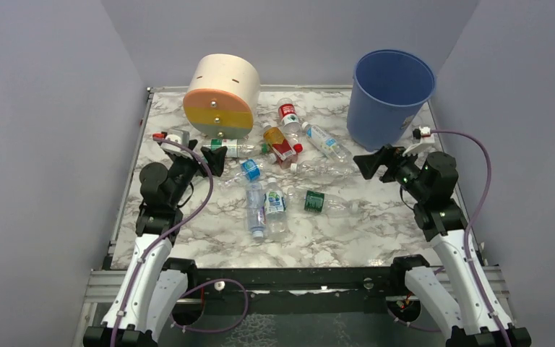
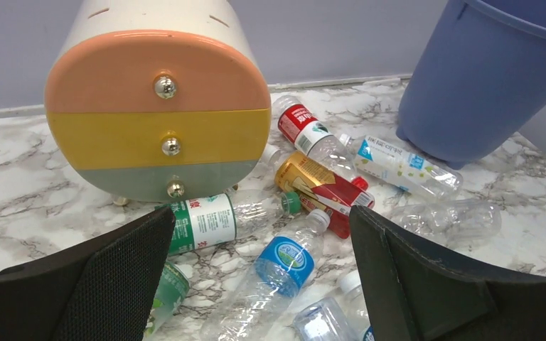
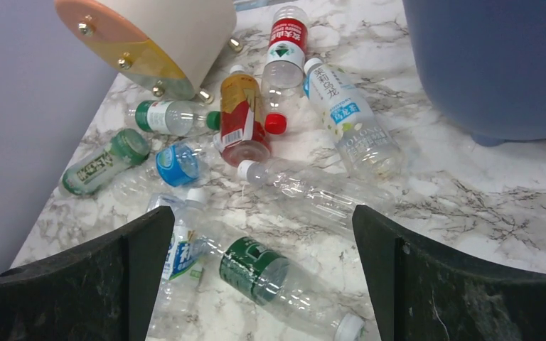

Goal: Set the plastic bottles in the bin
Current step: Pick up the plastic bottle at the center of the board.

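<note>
Roughly ten plastic bottles (image 1: 280,144) lie scattered on the table (image 1: 202,235) left of the bin (image 1: 390,94), my left hand (image 1: 215,160) and right hand (image 1: 366,166) both spread wide and empty, and since they look light, slick and crushable, I'd grip mid-body.

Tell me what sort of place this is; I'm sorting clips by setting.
Likely a lab robot test cell: plain grey panels enclose a marble-patterned table, two robot arms stand at its near edge, and plastic bottles lie scattered near a blue bin.
</note>
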Action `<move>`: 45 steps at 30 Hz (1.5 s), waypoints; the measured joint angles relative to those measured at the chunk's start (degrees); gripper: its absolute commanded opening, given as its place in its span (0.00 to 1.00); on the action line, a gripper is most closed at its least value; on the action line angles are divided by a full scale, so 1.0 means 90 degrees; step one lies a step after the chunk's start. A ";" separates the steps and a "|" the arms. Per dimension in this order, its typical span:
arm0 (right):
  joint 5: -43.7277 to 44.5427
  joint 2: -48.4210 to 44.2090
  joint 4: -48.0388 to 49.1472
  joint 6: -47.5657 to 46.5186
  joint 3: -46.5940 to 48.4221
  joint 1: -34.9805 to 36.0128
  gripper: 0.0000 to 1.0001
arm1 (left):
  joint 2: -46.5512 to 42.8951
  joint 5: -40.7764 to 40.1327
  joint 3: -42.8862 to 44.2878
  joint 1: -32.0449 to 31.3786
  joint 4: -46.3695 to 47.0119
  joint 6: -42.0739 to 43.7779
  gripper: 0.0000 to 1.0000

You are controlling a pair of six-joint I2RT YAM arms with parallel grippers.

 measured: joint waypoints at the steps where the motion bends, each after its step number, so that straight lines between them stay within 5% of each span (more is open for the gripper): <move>1: -0.0039 -0.0085 -0.0112 0.0019 0.0015 0.0000 0.99 | -0.0046 0.0029 0.0010 0.0000 -0.0041 0.0000 0.99; 17: -0.0797 -0.0724 -0.0641 0.0282 0.0214 0.0002 0.99 | -0.0240 0.0318 0.0289 0.0002 -0.0461 -0.0032 0.99; 27: -0.1430 0.0051 -0.0359 0.0619 0.0197 0.0002 0.99 | 0.0126 0.0386 0.0641 0.0005 -0.0189 -0.0486 0.99; 34: -0.2093 0.1052 -0.0250 0.0442 0.0192 0.0012 0.99 | 0.0367 0.0350 0.0663 0.0017 -0.0066 -0.1632 0.99; 45: -0.2101 0.2098 -0.0282 -0.0070 0.0189 0.0440 1.00 | 0.1350 0.2091 0.0879 0.0027 0.0114 -0.2416 0.99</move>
